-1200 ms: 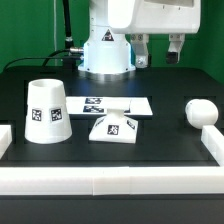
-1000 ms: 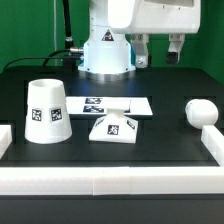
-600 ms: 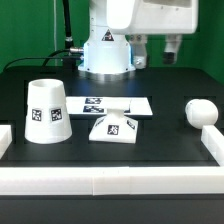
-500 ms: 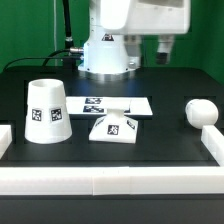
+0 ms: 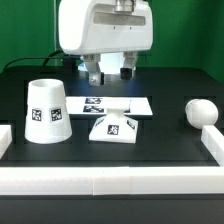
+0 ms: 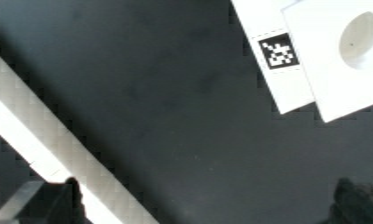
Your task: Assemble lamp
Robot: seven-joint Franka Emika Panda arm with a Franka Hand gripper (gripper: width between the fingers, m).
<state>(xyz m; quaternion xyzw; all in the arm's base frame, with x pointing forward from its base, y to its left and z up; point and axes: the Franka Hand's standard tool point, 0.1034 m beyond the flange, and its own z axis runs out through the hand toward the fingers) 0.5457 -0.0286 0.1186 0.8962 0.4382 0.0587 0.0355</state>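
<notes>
Gripper (image 5: pixel 110 70) swung over, base (image 5: pixel 113 126) below, apart

Base (image 5: pixel 113 126) between shade (image 5: pixel 45 111) and bulb (image 5: pixel 201 112)

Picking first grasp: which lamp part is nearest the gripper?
The base, low sloped square piece mid-table, close by the gripper; shade and bulb sit far off to either side.

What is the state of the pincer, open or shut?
Open: the pincer has its two fingers wide apart, and nothing is held between them.
</notes>
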